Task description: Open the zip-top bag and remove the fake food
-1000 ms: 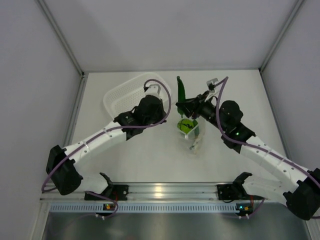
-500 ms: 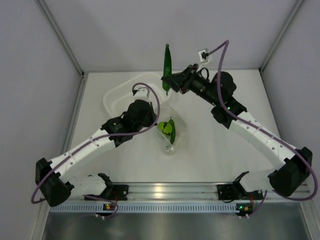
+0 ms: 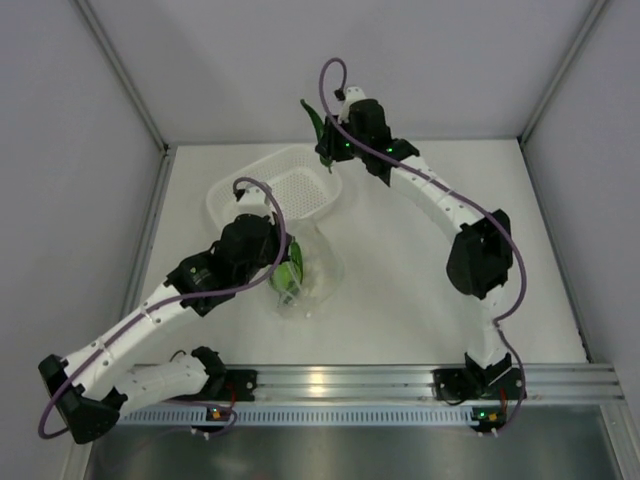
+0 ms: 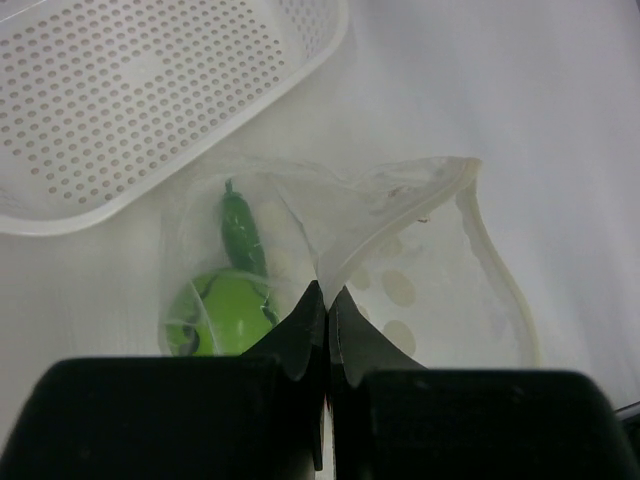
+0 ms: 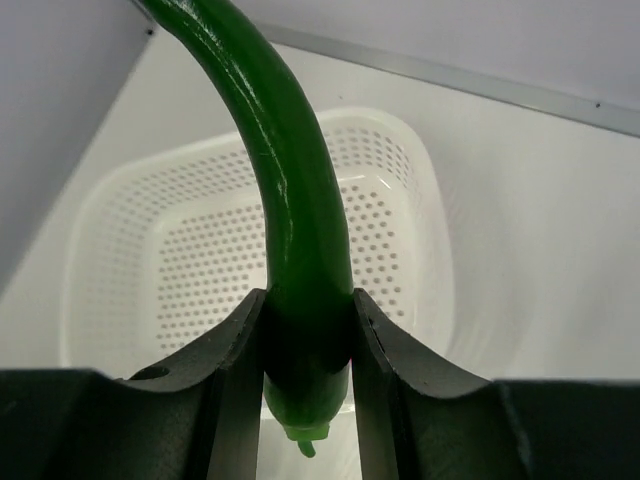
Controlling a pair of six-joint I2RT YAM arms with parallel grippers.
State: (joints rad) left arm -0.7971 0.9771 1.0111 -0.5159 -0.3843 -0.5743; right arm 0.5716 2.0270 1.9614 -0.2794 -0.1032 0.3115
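Observation:
The clear zip-top bag (image 3: 312, 278) hangs from my left gripper with its mouth open. Inside it are a lime-green ball fruit (image 4: 222, 315) and one dark green pod (image 4: 240, 232). My left gripper (image 4: 327, 302) is shut on a fold of the bag's plastic beside the fruit. It shows in the top view (image 3: 283, 262) too. My right gripper (image 5: 306, 315) is shut on the other dark green pod (image 5: 292, 190), held in the air above the white basket. In the top view this gripper (image 3: 325, 145) and pod (image 3: 312, 115) are over the basket's far right corner.
The white perforated basket (image 3: 262, 195) stands at the back left, just beyond the bag; its rim shows in the left wrist view (image 4: 180, 170) and below the pod in the right wrist view (image 5: 425, 230). Grey walls close the back and both sides.
My right gripper has carried the pod from above the bag leftward and back, over the basket. My left gripper has pulled the bag left and nearer.

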